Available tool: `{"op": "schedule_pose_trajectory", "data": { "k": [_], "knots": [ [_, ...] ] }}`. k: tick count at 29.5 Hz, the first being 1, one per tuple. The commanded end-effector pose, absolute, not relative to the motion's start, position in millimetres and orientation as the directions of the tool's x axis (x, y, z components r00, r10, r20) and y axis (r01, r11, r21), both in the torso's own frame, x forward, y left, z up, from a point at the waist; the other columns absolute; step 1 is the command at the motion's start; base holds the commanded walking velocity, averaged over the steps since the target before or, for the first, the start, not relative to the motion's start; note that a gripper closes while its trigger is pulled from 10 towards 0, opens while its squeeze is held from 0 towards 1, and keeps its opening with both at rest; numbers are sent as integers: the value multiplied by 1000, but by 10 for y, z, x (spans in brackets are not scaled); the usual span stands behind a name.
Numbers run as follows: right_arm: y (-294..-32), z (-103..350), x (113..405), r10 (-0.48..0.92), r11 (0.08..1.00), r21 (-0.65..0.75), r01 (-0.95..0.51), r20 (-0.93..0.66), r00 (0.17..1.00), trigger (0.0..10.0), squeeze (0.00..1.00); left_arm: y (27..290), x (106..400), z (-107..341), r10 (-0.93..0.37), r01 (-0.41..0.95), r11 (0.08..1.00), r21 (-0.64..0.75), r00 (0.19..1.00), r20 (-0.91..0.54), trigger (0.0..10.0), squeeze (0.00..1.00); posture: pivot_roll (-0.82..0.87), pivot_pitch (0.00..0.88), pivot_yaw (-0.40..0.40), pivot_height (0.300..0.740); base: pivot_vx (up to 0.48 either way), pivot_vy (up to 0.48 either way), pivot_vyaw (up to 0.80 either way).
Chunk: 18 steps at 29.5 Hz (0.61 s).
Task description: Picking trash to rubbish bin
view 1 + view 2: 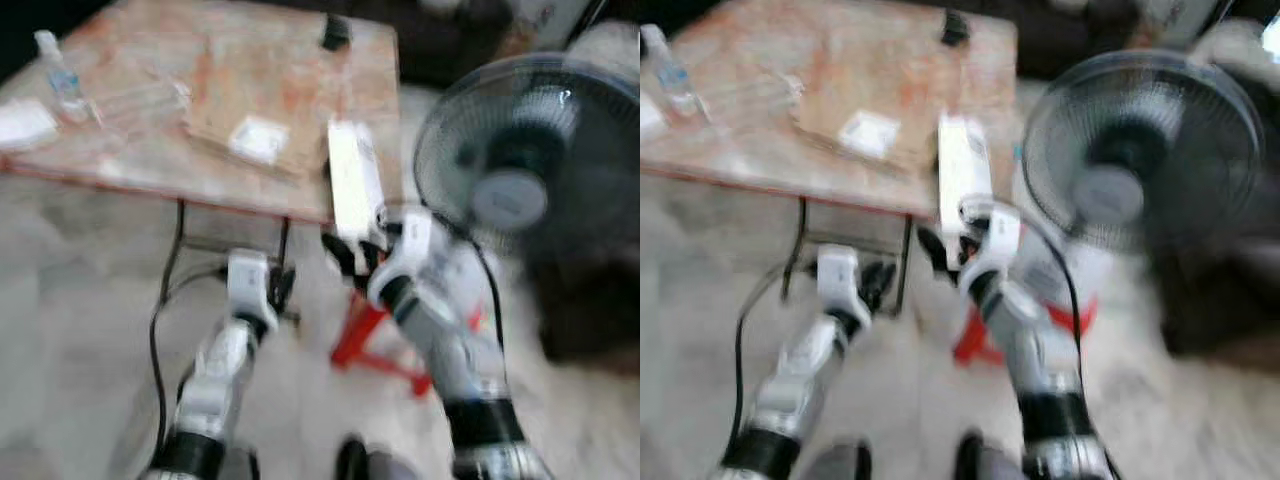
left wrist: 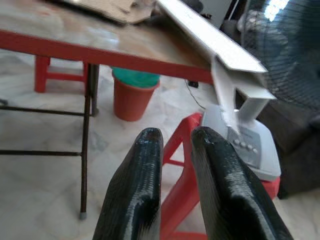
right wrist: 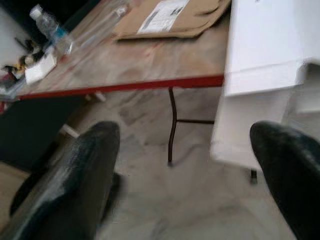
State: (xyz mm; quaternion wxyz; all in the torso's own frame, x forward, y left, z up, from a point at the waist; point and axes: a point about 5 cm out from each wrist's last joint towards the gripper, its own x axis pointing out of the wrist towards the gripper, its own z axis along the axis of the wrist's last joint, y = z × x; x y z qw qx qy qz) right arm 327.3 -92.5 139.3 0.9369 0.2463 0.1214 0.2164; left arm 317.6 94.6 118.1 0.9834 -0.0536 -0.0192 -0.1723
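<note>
Head views were blurred. A table (image 1: 150, 175) with a marbled top and red edge filled the upper left of the frame; a long white box (image 1: 352, 180) lay at its right-hand edge, one end hanging over toward the robot. The right gripper (image 1: 355, 258) sat just below that overhanging end, centre frame, with the silver arm running down to lower right. The right wrist view gave what the head views could not: the two black fingers (image 3: 75, 175) stood wide apart, nothing between them, the white box's (image 3: 260, 75) drooping flap just beyond, close to one finger but not gripped. The left gripper (image 1: 280, 285) hung lower, under the table edge at lower centre-left; its wrist view showed the fingers (image 2: 145, 180) nearly together with a narrow gap, holding nothing. That same view alone revealed an orange bin (image 2: 134, 95) with a green liner on the floor beyond the table's legs, and a red stool (image 2: 182, 170) carrying the fan's grey base. On the tabletop lay a flattened cardboard piece (image 1: 250, 135) with a white label, a clear water bottle (image 1: 58, 75) at far upper left, and a small dark object (image 1: 335, 32) at the far edge. A black pedestal fan (image 1: 530, 160) crowded the right of the frame, beside the right arm. A black cable (image 1: 160, 310) trailed down by the table leg.
</note>
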Motion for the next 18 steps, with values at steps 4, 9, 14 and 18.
{"op": "schedule_pose_trajectory", "data": {
  "k": [4,9,14,18],
  "knots": [
    [-864,1439,3287,477,780,509,-364,-107,872,10000,0,1020,3179,1181,-297,299,951,-79,954,46,10000,0,22,214,-126,740,0,0,0],
    [-871,1426,3286,469,781,514,-355,-107,876,10000,0,1041,3191,1172,-264,266,962,-52,963,46,10000,0,21,210,-127,740,0,0,0],
    [-891,1432,3303,461,785,509,-352,-102,881,10000,0,1045,3189,1202,-249,255,963,-84,966,72,10000,0,18,199,-126,740,0,0,0],
    [-906,1434,3317,446,795,499,-345,-95,890,10000,0,1031,3193,1210,-253,260,962,-85,964,78,10000,0,18,193,-126,740,0,0,0]
  ]
}}
